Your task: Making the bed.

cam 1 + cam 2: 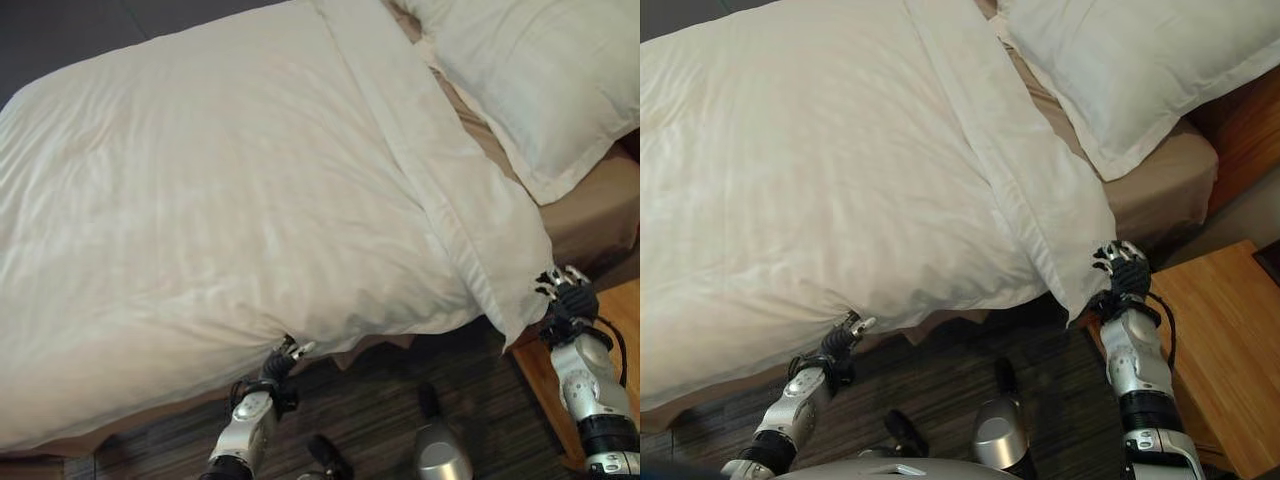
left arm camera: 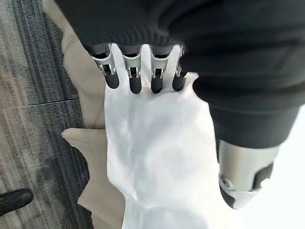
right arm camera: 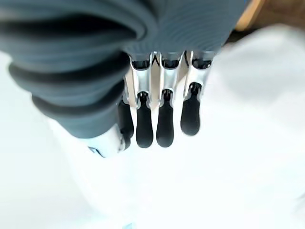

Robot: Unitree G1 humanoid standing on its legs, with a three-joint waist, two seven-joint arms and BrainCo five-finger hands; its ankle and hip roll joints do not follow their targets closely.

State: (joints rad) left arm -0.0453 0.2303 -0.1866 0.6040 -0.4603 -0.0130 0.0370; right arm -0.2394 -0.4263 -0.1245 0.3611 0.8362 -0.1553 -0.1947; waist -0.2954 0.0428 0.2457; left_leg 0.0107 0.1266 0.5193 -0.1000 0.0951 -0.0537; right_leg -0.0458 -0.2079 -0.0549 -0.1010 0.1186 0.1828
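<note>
One bed (image 1: pixel 600 215) takes up most of the head views, its tan sheet bare along the near side and at the head end. Over it lies one white duvet (image 1: pixel 200 200), spread across nearly the whole mattress, with a folded band running from the far edge down to the near corner by the head end. That corner hangs off the side of the bed. One white pillow (image 1: pixel 540 80) lies at the head, on the tan sheet, just beside the duvet's folded band.

Below the bed runs a dark striped carpet floor (image 1: pixel 380 410). One wooden nightstand (image 1: pixel 1230 350) stands at the head end, near the right arm, its light top showing.

Two robot hands are at the duvet's near edge, well apart. The left robot hand (image 1: pixel 283 357) is at the lower hem partway along the side; in its wrist view the fingers (image 2: pixel 133 78) are spread over a strip of white cloth with the thumb well apart, so it is open, not pinching the duvet. The right robot hand (image 1: pixel 1122 268) is at the hanging corner; its wrist view shows the fingers (image 3: pixel 164 124) curled against white cloth, gripping the duvet.

One dark shoe (image 2: pixel 14 201) rests on the carpet in the left wrist view.
</note>
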